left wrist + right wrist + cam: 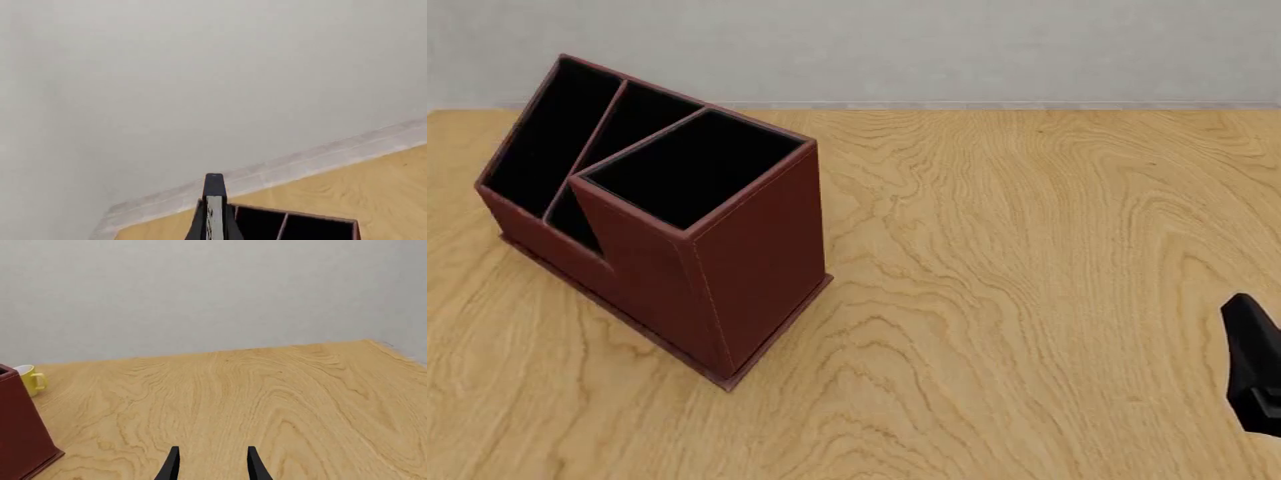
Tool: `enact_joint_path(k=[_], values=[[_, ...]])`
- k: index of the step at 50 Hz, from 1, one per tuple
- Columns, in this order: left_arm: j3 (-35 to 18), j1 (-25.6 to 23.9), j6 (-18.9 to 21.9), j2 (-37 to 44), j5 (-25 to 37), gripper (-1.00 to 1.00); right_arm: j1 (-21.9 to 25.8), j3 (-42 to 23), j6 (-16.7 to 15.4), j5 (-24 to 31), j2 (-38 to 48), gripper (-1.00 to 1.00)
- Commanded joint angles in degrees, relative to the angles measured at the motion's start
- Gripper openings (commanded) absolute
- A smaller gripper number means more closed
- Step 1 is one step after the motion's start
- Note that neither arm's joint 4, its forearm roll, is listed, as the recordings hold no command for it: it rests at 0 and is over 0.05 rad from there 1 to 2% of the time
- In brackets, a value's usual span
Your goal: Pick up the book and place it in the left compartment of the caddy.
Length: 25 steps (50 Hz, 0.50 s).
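Observation:
The dark red-brown caddy [694, 270] stands at the table's left in the front view, its taller end nearer me. Its left compartment [550, 130] is the narrow black-lined slot at the far left, and nothing shows inside it. In the left wrist view the small black book [213, 186] stands upright, white-grey page edge facing the camera, with my left gripper [213, 222] shut on it short of the caddy. The front view shows neither the left gripper nor the book. My right gripper [213, 450] is open and holds nothing, low over bare wood at the front right [1257, 365].
A yellow mug [30, 378] stands on the table beyond the caddy's corner [20, 435]. A pale wall rises behind the table's far edge [988, 104]. Wood tabletop [1028, 260] stretches right of the caddy.

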Motion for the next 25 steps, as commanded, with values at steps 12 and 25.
enact_joint_path(k=[12,25], values=[[-1.2,15.0,-2.8,12.0,-7.3,-1.00,0.2,0.0,-0.3,-0.6,0.8,1.00],[-5.3,15.8,-1.8,23.0,-0.1,-1.00,0.1,-0.1,-0.3,0.0,0.3,1.00]])
